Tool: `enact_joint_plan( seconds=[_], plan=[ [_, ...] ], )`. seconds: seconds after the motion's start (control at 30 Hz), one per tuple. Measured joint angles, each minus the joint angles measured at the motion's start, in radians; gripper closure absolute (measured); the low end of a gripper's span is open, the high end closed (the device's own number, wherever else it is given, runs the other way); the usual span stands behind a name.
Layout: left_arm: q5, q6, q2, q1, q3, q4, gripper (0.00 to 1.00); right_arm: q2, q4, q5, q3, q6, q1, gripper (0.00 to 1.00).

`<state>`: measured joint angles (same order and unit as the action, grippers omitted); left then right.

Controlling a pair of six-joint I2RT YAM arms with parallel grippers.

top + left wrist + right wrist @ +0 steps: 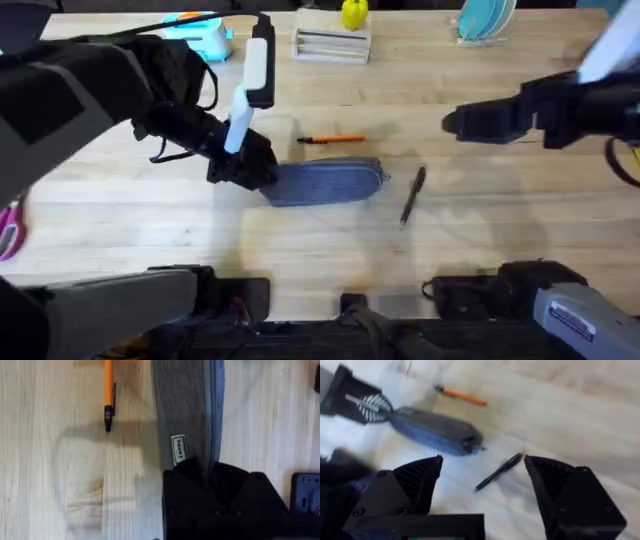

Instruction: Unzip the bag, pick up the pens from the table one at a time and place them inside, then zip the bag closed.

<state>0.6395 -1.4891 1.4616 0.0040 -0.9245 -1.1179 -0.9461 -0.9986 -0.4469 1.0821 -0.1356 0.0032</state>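
The blue-grey bag (328,181) lies flat in the middle of the table (500,230), its zipper pull at its right end. My left gripper (250,170) is shut on the bag's left end; in the left wrist view the fabric (187,410) runs into the black fingers (227,480). The orange pen (335,139) lies just behind the bag, also seen as the orange pen (108,390). The black pen (413,193) lies at a slant to the right of the bag. My right gripper (452,122) hovers open, up and to the right of the black pen (500,471), holding nothing.
Pink-handled scissors (10,228) lie at the table's left edge. Along the back stand a teal object (200,35), a white box with a yellow item (335,40) and blue plates (485,20). Bare wood surrounds the bag in front.
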Motion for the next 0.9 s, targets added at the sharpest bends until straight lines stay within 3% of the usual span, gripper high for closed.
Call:
enact_joint_plan(
  seconds=[0.23,0.37,0.9],
  plan=[
    [0.000,0.000,0.000,0.000,0.000,0.000,0.959,-0.214,-0.106,-0.171,0.000,-0.151,0.008,0.006],
    [0.000,0.000,0.000,0.000,0.000,0.000,0.959,-0.331,-0.128,-0.223,0.000,-0.273,0.074,0.007],
    [0.000,0.000,0.000,0.000,0.000,0.000,0.959,-0.549,-0.056,-0.254,0.000,-0.358,0.102,0.006]
  ],
)
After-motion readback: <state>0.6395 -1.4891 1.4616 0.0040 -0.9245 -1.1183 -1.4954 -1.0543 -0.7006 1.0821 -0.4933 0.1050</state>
